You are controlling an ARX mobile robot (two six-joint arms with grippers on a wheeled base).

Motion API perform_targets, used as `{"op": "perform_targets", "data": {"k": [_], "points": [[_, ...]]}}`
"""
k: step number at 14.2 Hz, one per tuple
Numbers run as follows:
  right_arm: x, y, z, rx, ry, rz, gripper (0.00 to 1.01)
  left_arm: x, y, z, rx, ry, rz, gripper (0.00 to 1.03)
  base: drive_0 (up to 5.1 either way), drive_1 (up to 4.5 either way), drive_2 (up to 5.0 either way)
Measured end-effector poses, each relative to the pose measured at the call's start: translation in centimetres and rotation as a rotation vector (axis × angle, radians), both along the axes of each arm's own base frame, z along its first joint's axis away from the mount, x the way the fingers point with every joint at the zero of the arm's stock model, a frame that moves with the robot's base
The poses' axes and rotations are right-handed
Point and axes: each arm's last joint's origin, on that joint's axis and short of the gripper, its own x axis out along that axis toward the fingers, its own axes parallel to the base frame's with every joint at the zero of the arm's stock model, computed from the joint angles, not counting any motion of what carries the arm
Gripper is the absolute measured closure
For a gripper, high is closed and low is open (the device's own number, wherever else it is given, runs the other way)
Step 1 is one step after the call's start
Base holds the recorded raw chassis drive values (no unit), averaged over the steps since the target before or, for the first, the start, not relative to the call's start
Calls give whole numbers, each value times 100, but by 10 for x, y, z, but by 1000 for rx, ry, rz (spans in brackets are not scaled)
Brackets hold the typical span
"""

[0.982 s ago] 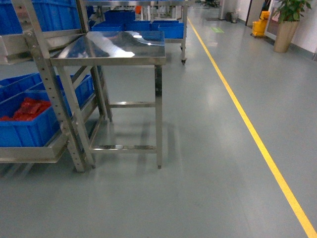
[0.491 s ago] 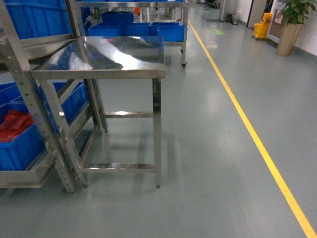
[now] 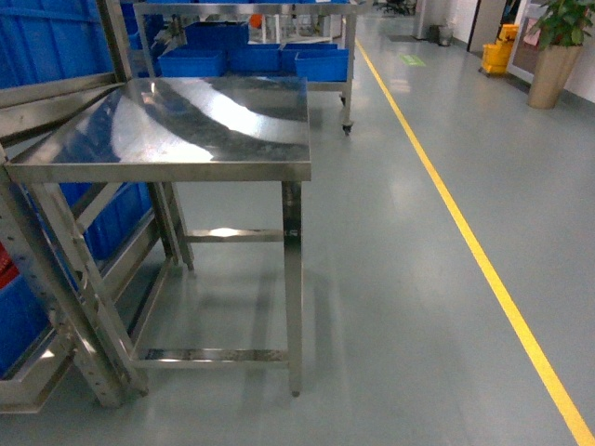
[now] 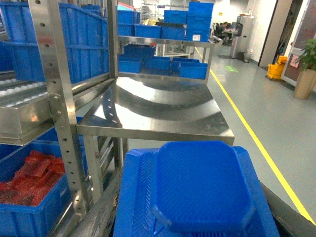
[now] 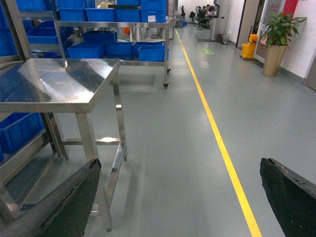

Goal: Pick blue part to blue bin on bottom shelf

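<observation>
Ahead of the base, the shiny steel desk (image 3: 186,130) is now seen closer: approach underway. Blue ribbed plastic part (image 4: 197,187) is seen below the left wrist, left end effector grip cannot be told; right end effector (image 5: 180,170) is spread wide, empty.

Bright, even overhead light fills all three views, and the steel tabletop (image 3: 200,121) throws back broad white glare bands, as does the polished grey floor (image 3: 418,279) with softer reflections. Shadows under the table are faint and diffuse. In the wrist views the nearest objects, a blue tray (image 4: 197,192) and dark padded jaws, look soft and slightly out of focus.
</observation>
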Motion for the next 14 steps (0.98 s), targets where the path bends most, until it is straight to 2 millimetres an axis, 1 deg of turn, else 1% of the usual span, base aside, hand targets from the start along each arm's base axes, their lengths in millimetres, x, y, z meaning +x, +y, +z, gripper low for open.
{"op": "perform_targets", "data": {"k": [4, 10, 14], "points": [[0, 0, 0, 0, 1, 0, 3, 0, 0, 0, 1, 4, 0, 59, -5, 404, -415], [0, 0, 0, 0, -2, 0, 3, 0, 0, -1, 2, 5, 0, 59, 0, 0, 0], [0, 0, 0, 0, -1, 0, 3, 0, 0, -1, 2, 7, -3, 59, -462, 234, 234]]}}
